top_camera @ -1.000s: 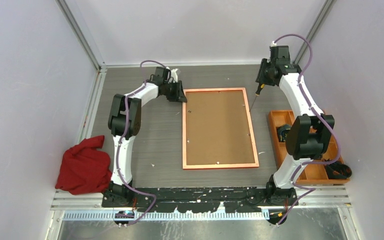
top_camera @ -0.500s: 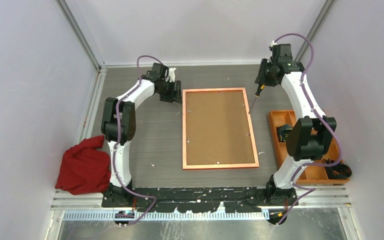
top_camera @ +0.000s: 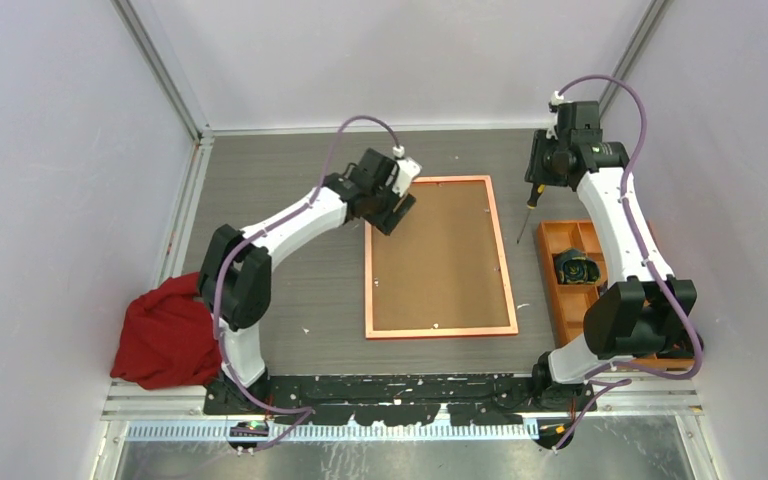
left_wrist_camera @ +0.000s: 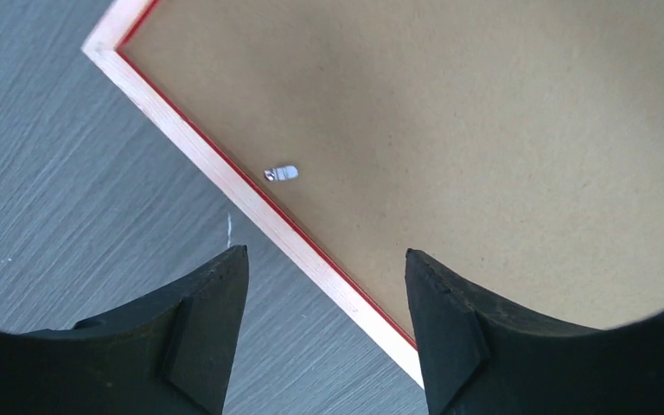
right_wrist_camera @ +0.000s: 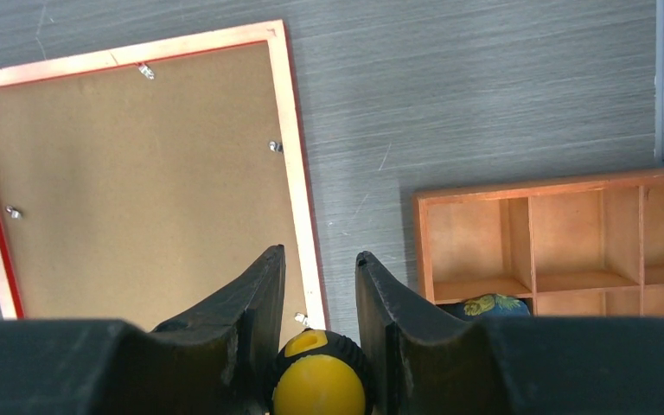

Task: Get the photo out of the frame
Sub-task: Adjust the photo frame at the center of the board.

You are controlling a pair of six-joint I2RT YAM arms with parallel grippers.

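The frame lies back-up on the table, its left rail below the open left jaws. The right jaws grip a screwdriver

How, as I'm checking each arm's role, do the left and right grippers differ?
The left gripper is open and empty; the right gripper is shut on a screwdriver. The left is above the frame, at its left rail; the right is beside it. Both are black and point downward.

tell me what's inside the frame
A brown board fills the frame, which lies back-up, with small metal clips at its edges. Anything under the board, the photo included, is covered and cannot be seen.
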